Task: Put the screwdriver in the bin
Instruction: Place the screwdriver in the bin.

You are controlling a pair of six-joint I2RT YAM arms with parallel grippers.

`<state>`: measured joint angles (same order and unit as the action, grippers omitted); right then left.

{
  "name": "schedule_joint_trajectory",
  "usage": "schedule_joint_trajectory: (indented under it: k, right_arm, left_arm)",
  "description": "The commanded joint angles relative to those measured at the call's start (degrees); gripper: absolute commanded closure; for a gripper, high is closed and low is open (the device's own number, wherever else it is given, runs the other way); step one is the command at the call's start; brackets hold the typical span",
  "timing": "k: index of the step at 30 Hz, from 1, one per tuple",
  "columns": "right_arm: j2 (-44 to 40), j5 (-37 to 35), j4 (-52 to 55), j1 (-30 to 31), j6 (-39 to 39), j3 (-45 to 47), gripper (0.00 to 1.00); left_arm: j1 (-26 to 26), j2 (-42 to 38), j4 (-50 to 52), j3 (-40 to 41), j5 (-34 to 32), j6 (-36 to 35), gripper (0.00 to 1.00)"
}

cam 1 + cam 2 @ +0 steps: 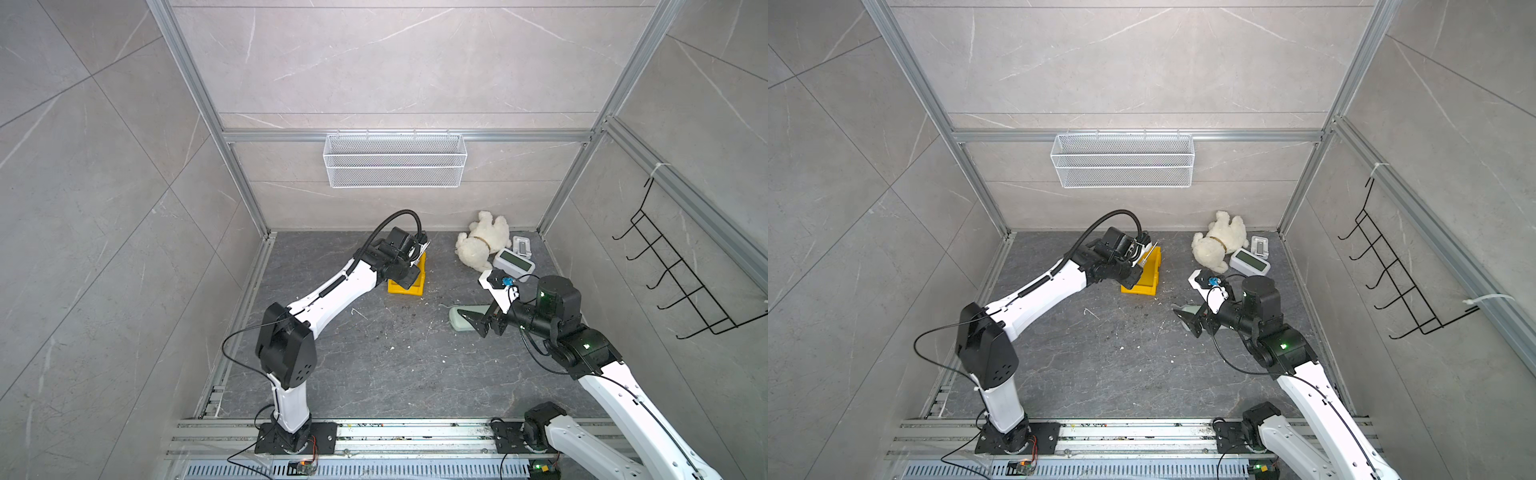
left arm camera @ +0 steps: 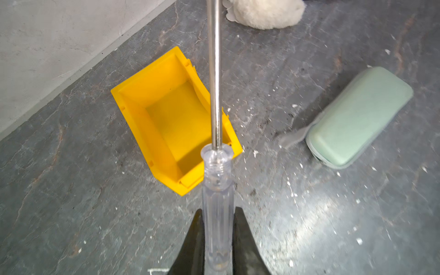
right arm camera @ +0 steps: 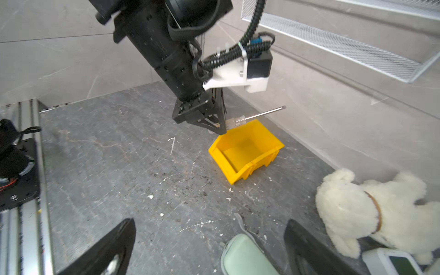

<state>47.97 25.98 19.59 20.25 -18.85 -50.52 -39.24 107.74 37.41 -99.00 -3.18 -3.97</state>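
Note:
My left gripper (image 2: pixel 218 212) is shut on the clear handle of the screwdriver (image 2: pixel 217 190). The thin metal shaft points forward, out past the jaws. In the right wrist view the screwdriver (image 3: pixel 262 113) lies roughly level, just above the far rim of the yellow bin (image 3: pixel 262 164), and the left gripper (image 3: pixel 220 129) hangs over that rim. The bin (image 1: pixel 409 289) stands open-topped and empty on the dark floor near the back wall. My right gripper (image 3: pixel 209 222) is open above a pale green case, with nothing held.
The pale green zip case (image 2: pixel 362 116) lies right of the bin. A white plush dog (image 1: pixel 482 241) and a white device with a screen (image 1: pixel 513 264) sit at the back right. A white mesh basket (image 1: pixel 395 160) hangs on the back wall, a black hook rack (image 1: pixel 681 274) on the right wall.

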Motion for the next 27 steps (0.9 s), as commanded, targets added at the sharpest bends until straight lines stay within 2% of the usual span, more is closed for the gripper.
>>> schedule_joint_trajectory:
  k: [1, 4, 11, 16, 23, 27]
  right_arm:
    - [1.35, -4.22, -7.20, 0.37, 1.07, 1.53, 0.01]
    - [2.80, -4.49, -8.70, 0.34, 1.13, 1.34, 0.01]
    - [3.29, -4.00, -7.22, 0.41, 0.08, 0.89, 0.01]
    - [2.16, -4.09, -5.36, 0.33, -0.29, 1.25, 0.01]
    - [0.16, -4.34, -1.98, 0.38, -1.68, 1.56, 0.01]
    - [-0.15, -4.36, -1.75, 0.39, -1.79, 1.57, 0.01]
  left_arm:
    - [1.61, 5.59, 1.79, -5.96, -2.13, 3.12, 1.00]
    - [2.96, 10.54, 2.65, -10.51, -3.54, 5.78, 1.00]
    - [3.76, 17.65, 2.55, -14.86, -2.63, 10.26, 1.00]
    - [3.84, 20.49, 2.14, -14.96, -3.41, 13.22, 1.00]
    - [3.83, 22.64, 1.31, -14.37, -2.27, 13.80, 1.00]
    - [3.88, 23.12, 1.26, -14.24, -1.96, 13.64, 0.94]
